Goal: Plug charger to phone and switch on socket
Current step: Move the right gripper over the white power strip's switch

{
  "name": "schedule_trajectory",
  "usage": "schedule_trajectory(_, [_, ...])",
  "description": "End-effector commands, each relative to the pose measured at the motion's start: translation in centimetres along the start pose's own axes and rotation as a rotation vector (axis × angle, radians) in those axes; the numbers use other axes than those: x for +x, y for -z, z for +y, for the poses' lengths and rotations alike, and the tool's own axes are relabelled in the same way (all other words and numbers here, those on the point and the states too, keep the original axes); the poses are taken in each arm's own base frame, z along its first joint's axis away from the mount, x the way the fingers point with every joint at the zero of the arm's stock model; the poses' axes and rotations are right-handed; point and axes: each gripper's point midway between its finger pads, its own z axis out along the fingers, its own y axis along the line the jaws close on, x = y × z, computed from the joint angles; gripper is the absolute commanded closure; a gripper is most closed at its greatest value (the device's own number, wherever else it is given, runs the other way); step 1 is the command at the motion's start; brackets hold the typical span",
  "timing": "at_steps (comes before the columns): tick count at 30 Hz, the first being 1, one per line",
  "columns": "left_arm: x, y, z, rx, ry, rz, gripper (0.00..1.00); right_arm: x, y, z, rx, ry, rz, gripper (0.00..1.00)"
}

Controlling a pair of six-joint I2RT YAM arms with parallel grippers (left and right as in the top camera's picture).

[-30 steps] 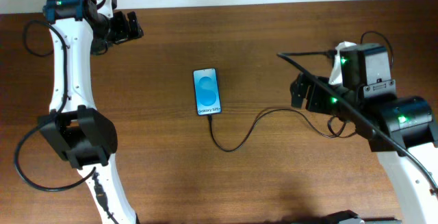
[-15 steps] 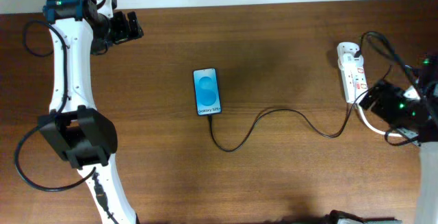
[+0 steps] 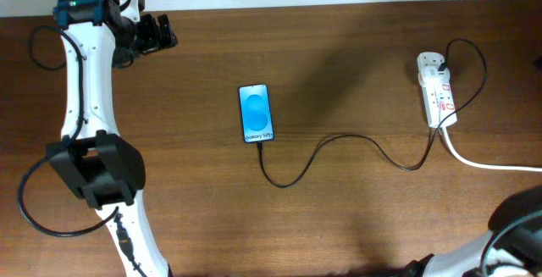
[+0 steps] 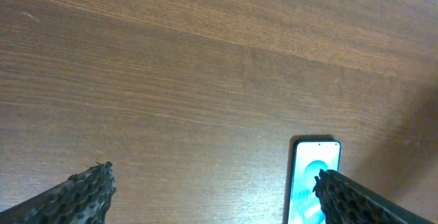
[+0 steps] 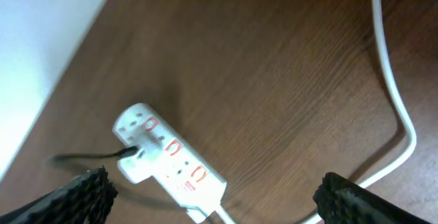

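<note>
Now the left arm (image 3: 85,116) stretches up the left side of the table (image 3: 356,48), with the left gripper (image 3: 157,33) parked at the far corner, well apart from everything. Its wrist camera shows its fingertips spread wide with nothing between them, and the phone (image 4: 313,190) peeking in below. Only a piece of the right arm (image 3: 518,226) shows, down in the near-right corner. The right gripper (image 5: 212,186) is clear of the socket (image 5: 168,159), jaws wide and empty.

The phone (image 3: 257,113) lies mid-table, its screen lit blue. The charger (image 3: 351,136) meets its near end, then snakes right across the wood to the socket (image 3: 438,91), where its black plug (image 3: 440,60) sits in the far end. The white cord (image 3: 491,165) trails off to the right edge. Whether the red switches are on, I cannot tell.

Compared with half a second ago, the right arm has pulled away from beside the socket, leaving the strip fully uncovered. The left arm, phone and charger have not moved.
</note>
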Motion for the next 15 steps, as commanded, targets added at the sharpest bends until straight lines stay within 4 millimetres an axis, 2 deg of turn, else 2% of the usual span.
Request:
schedule_trajectory(1, [-0.6,1.3,-0.3,-0.003,-0.016,-0.036,0.01,0.0,-4.1,-1.0,0.013,-0.022,0.045,0.01])
schedule_trajectory(5, [-0.6,1.3,-0.3,-0.003,-0.016,-0.036,0.01,2.4,-9.3,-1.4,0.033,-0.017,0.155,0.02])
schedule_trajectory(7, [-0.6,1.3,-0.3,-0.003,-0.016,-0.036,0.01,4.2,-11.6,-0.7,0.035,0.030,0.213,0.02])
schedule_trajectory(10, [-0.6,1.3,-0.3,-0.003,-0.016,-0.036,0.01,7.6,-14.9,1.8,0.026,0.131,0.294,0.02])
schedule_trajectory(15, [-0.6,1.3,-0.3,-0.003,-0.016,-0.036,0.01,9.9,-16.8,2.9,0.041,0.177,0.342,0.02])
